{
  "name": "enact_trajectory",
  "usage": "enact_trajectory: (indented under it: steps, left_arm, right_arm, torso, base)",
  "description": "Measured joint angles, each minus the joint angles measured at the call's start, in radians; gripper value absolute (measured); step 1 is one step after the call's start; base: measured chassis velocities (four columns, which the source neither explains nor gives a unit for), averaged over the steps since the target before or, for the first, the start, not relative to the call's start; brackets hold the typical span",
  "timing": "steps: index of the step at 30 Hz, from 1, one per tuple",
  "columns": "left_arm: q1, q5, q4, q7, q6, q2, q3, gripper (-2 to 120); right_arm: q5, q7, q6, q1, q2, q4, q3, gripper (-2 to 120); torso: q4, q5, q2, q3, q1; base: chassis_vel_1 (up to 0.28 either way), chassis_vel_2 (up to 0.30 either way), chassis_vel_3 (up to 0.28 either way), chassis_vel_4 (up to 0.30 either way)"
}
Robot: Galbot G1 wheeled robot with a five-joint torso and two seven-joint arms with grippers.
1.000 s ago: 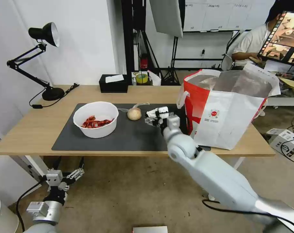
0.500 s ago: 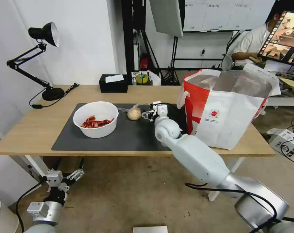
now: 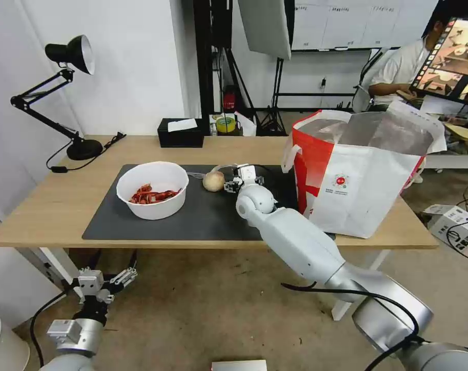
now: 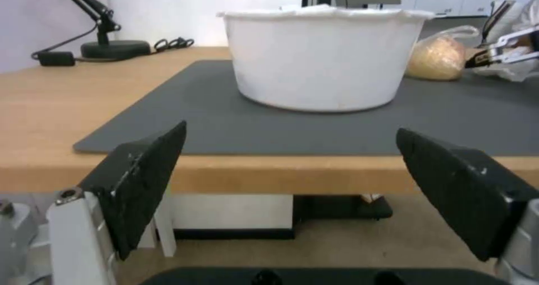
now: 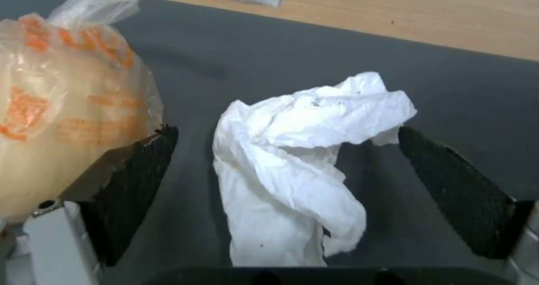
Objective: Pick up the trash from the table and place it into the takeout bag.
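dark mat [image 3: 208, 216] on the wood table [image 3: 48, 206]. my right gripper [image 5: 286, 179] is spread wide around the crumpled tissue [image 5: 303, 167], with the wrapped ball [image 5: 62, 108] touching one finger. i'd centre before closing to avoid snagging it. left gripper [image 3: 107, 286] idles open in front of the table.

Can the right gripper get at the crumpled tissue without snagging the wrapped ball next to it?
Probably yes. The right gripper is open with the crumpled tissue between its fingers on the mat. The wrapped ball sits just outside one finger, so it may get nudged.
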Motion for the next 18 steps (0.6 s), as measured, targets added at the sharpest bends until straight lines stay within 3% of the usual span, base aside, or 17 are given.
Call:
enact_trajectory:
  steps: [8,15,18]
  left_arm:
    - [-0.009,-0.006,0.000,0.000,0.009,0.004,0.002,100]
    - [-0.011,-0.006,0.007,0.000,0.006,0.003,0.007,100]
    - [-0.013,-0.007,0.007,0.000,0.004,0.004,0.009,100]
  right_arm:
    - [0.003,-0.020,0.002,0.015,0.030,-0.056,0.020,98]
    - [0.004,-0.023,0.002,0.010,0.038,-0.073,0.028,78]
    - [0.016,-0.023,0.003,0.000,0.038,-0.067,0.030,63]
  torso:
    - [0.0000,0.0000,0.000,0.000,0.000]
    - [0.0001,0.0000,0.000,0.000,0.000]
    - [0.0004,0.0000,0.000,0.000,0.000]
  base:
    - [0.000,0.000,0.000,0.000]
    - [0.000,0.000,0.000,0.000]
    - [0.000,0.000,0.000,0.000]
